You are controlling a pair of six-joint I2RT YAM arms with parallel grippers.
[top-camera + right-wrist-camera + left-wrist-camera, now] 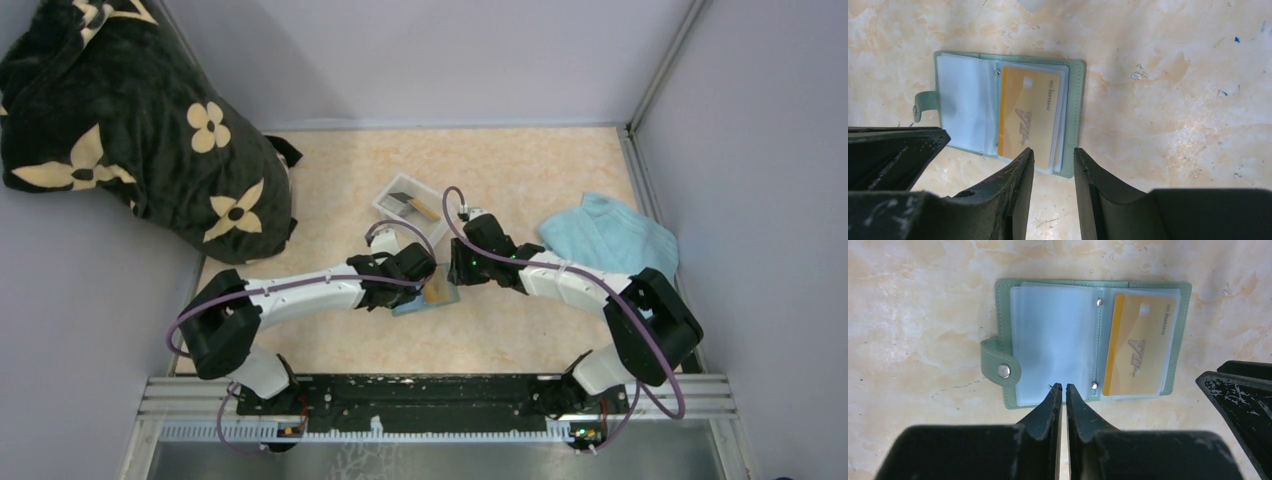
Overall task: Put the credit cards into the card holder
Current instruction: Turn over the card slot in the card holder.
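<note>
The holder [1048, 340] is laid open and flat on the table [520, 170], near its middle, with both grippers brought close over it. Pale blue sleeves are shown inside. In the left wrist view a yellow card [1138, 345] is seen lying flat within the right-hand sleeve, and a strap [998, 369] with a snap sticks out from the holder's left edge.

The left gripper [1064, 386] is held at the holder's near edge, by the spine. Its fingers are brought almost together (only a thin slit is left), and nothing is seen between them. Whether the tips touch the sleeve cannot be told. The right gripper [1053, 156] is held at the near edge beside the card, with its fingers parted and nothing gripped.

Behind the holder a white tray [392, 195] is set on the table. More cards [420, 207] are seen in it, one dark and one orange. A blue towel [610, 235] is crumpled to the right, well apart from the holder. A dark flowered cloth [120, 130] is heaped at the far left.
</note>
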